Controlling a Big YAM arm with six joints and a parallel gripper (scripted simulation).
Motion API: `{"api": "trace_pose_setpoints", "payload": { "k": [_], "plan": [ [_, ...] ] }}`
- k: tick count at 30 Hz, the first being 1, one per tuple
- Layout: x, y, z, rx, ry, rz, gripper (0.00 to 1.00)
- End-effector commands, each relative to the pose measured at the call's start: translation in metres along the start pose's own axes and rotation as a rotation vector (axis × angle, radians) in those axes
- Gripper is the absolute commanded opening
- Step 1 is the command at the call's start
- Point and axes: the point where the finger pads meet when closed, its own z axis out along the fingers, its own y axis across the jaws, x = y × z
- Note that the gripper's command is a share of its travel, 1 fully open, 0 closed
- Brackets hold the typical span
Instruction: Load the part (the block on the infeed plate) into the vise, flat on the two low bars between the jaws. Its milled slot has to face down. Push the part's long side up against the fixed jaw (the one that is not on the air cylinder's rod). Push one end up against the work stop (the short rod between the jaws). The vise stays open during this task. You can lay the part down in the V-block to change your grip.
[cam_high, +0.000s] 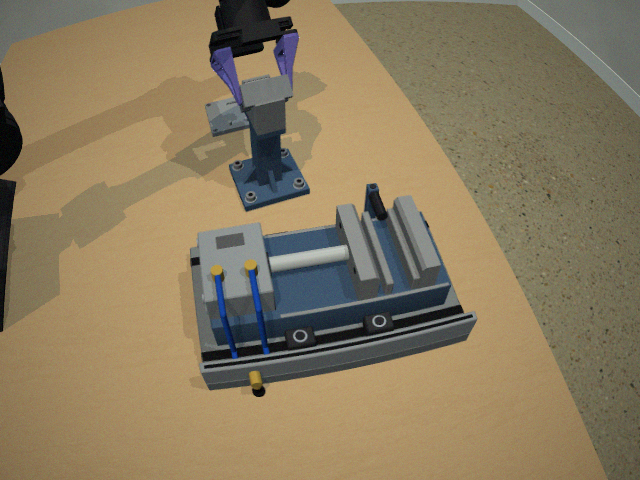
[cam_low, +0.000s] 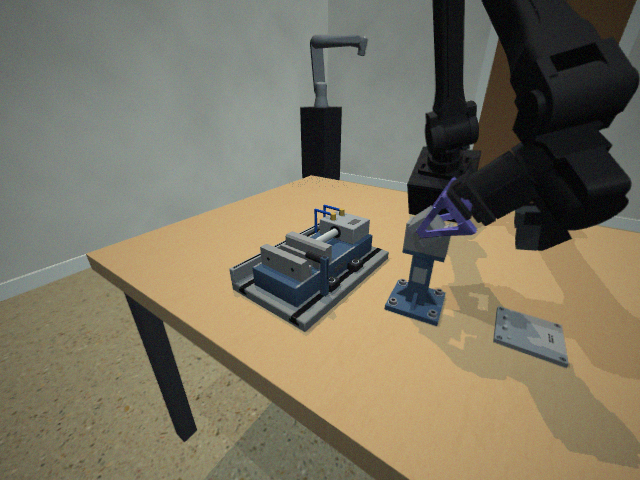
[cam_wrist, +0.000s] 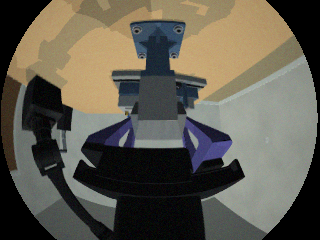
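The grey part (cam_high: 264, 93) rests on top of the V-block stand (cam_high: 268, 155), a blue post on a bolted base behind the vise. My gripper (cam_high: 263, 85) with purple fingers is shut on the part, one finger on each side of it; the gripper also shows in the exterior view (cam_low: 444, 219) and the wrist view (cam_wrist: 160, 135). The part's slot side is hidden. The vise (cam_high: 325, 279) stands open at the table's middle, with the moving jaw (cam_high: 354, 248) on the white cylinder rod (cam_high: 308, 257), the fixed jaw (cam_high: 417, 232), two low bars between them and the black work stop (cam_high: 378, 205).
The empty grey infeed plate (cam_high: 225, 117) lies behind the V-block stand; it also shows in the exterior view (cam_low: 530, 335). The air cylinder block (cam_high: 235, 268) with blue hoses sits at the vise's left end. A black pedestal with a grey pipe (cam_low: 321, 103) stands beyond the table.
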Motion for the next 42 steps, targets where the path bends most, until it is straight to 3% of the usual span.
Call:
{"api": "trace_pose_setpoints", "payload": {
  "k": [1, 42],
  "plan": [
    [-0.006, -0.007, -0.008, 0.011, -0.009, -0.005, 0.00],
    [0.011, -0.012, -0.023, 0.025, -0.022, 0.028, 0.00]
  ]
}}
